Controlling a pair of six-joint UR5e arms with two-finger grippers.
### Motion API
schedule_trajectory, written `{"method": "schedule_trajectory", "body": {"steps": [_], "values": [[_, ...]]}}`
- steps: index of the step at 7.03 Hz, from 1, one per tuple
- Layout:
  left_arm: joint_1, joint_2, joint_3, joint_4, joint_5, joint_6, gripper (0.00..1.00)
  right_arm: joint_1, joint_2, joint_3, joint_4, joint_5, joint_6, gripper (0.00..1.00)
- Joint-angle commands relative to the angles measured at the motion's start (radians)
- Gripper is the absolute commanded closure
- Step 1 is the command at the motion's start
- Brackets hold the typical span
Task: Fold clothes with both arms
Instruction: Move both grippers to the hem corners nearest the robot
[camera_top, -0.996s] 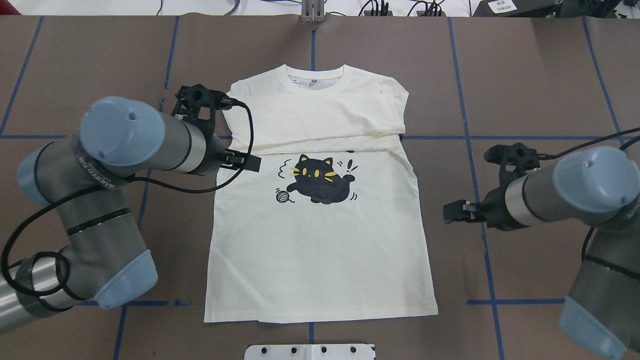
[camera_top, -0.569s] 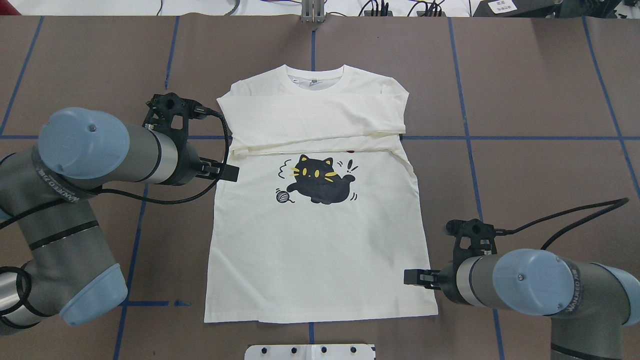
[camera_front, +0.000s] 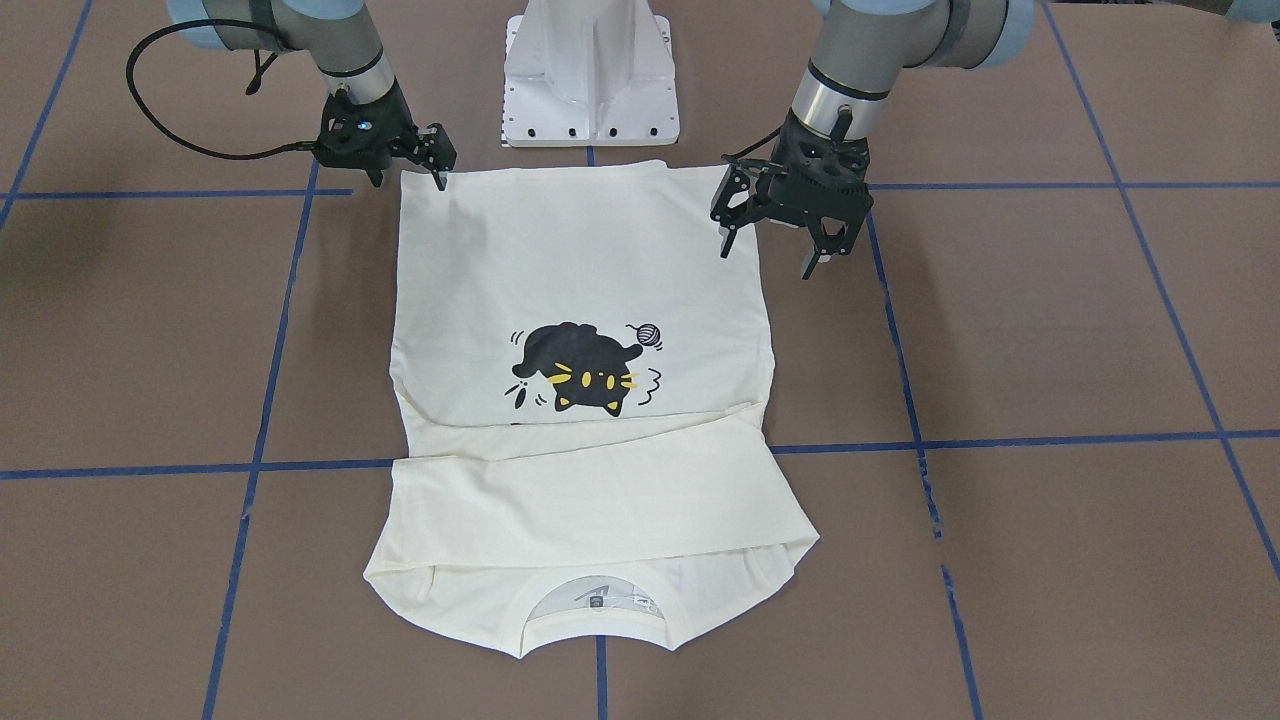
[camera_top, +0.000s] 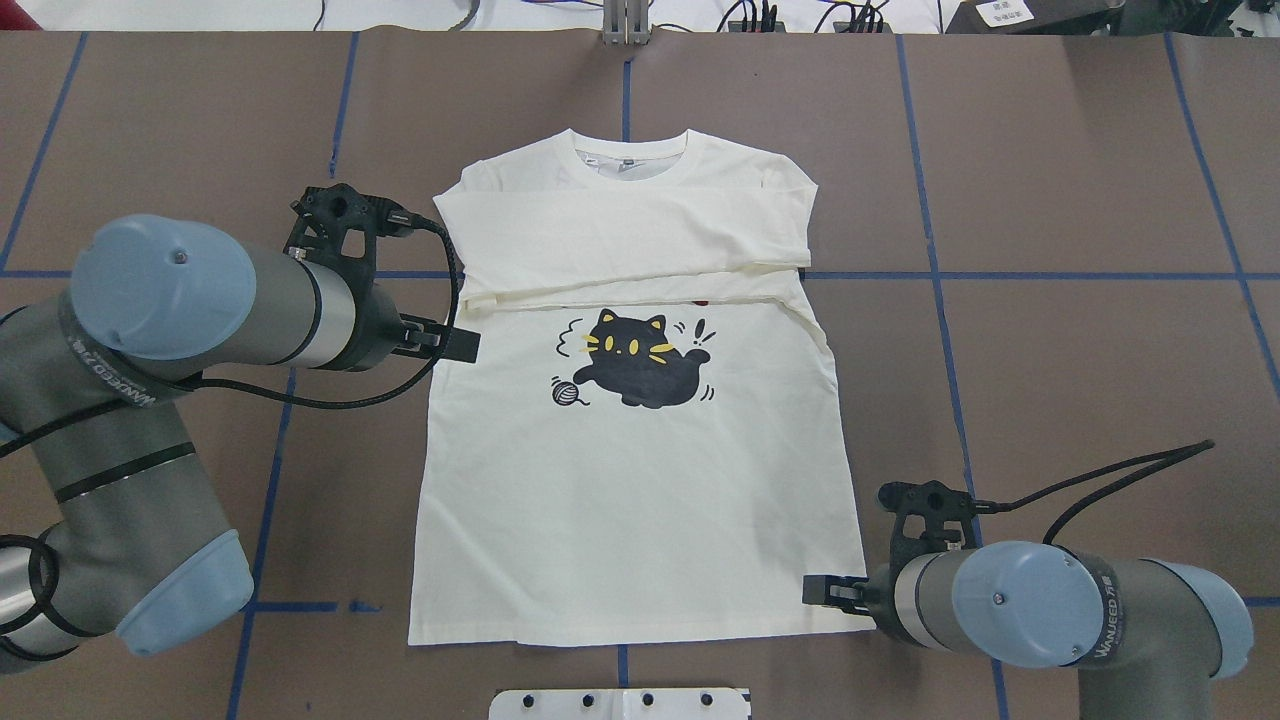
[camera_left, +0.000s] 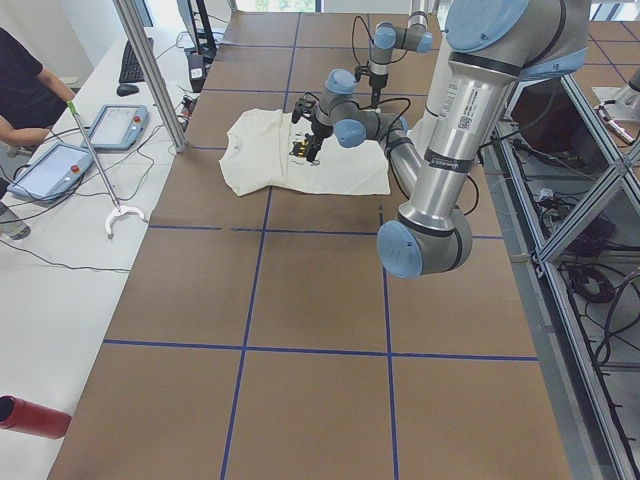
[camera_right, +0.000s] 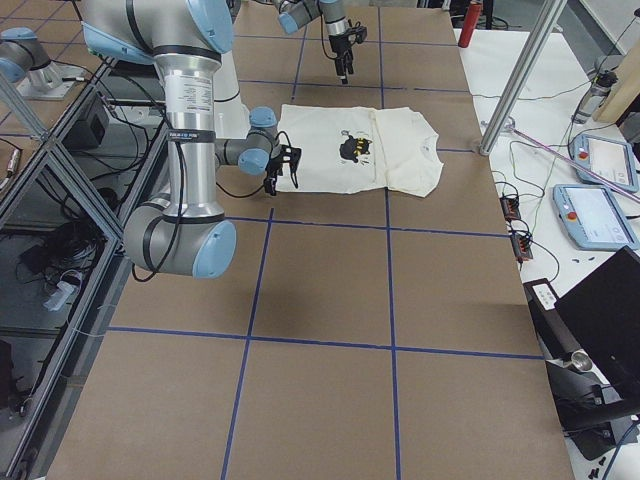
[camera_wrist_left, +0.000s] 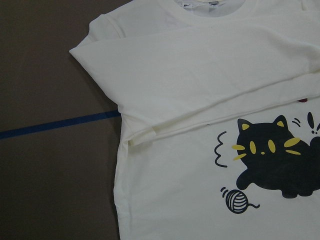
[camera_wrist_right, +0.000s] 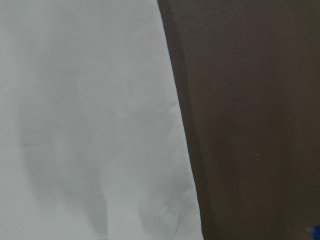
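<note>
On the brown table (camera_top: 1050, 200), gridded with blue tape lines (camera_top: 1000, 275), the cream shirt (camera_top: 640, 500) lies flat and print-up, midway between the two arms. The white pedestal base (camera_front: 590, 80) stands just beyond its hem (camera_top: 640, 635). On the far white bench a person (camera_left: 25, 90) stands by two handheld control tablets (camera_left: 115, 125), well apart from the cloth.

In the overhead view the left arm (camera_top: 200, 300) covers its own fingertips, and the right arm (camera_top: 1030, 600) covers the hem corner on its side. The front-facing view shows both. The left gripper (camera_front: 766, 260) hangs with its fingers spread apart over the shirt's side edge, holding nothing. The right gripper (camera_front: 409, 182) is low at the hem corner, fingers also apart, one on either side of the corner; whether they touch the cloth I cannot tell. The left wrist camera shows no fingers, only the folded sleeve (camera_wrist_left: 200, 75), the black cat (camera_wrist_left: 280, 160) and the yarn ball (camera_wrist_left: 236, 200). The right wrist camera shows only the shirt's plain side edge against the table.

The shirt's long axis runs straight away from the robot, collar (camera_top: 630, 160) at the far end and hem at the near end. The sleeves are folded across the chest as a band above the cat, hiding nearly all of the red lettering
</note>
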Motion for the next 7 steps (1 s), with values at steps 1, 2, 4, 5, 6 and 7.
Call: {"method": "schedule_trajectory", "body": {"steps": [1, 2, 4, 5, 6, 7], "values": [[0.000, -0.003, 0.000, -0.001, -0.001, -0.002, 0.00, -0.001, -0.001, -0.007, 0.000, 0.006, 0.001, 0.00], [0.000, -0.003, 0.000, -0.001, -0.001, -0.002, 0.00, -0.004, -0.001, -0.009, 0.000, 0.007, 0.001, 0.03], [0.000, -0.004, 0.000, -0.001, -0.001, -0.002, 0.00, -0.008, 0.007, -0.018, -0.002, 0.009, 0.012, 0.33], [0.000, -0.003, 0.000, -0.001, -0.001, -0.002, 0.00, -0.010, 0.014, -0.017, -0.002, 0.018, 0.012, 0.54], [0.000, -0.003, 0.000, -0.001, -0.001, -0.002, 0.00, -0.010, 0.019, -0.020, 0.000, 0.035, 0.010, 0.74], [-0.001, -0.003, 0.000, -0.001, -0.003, -0.002, 0.00, -0.009, 0.018, -0.020, -0.002, 0.038, 0.010, 0.89]]}}
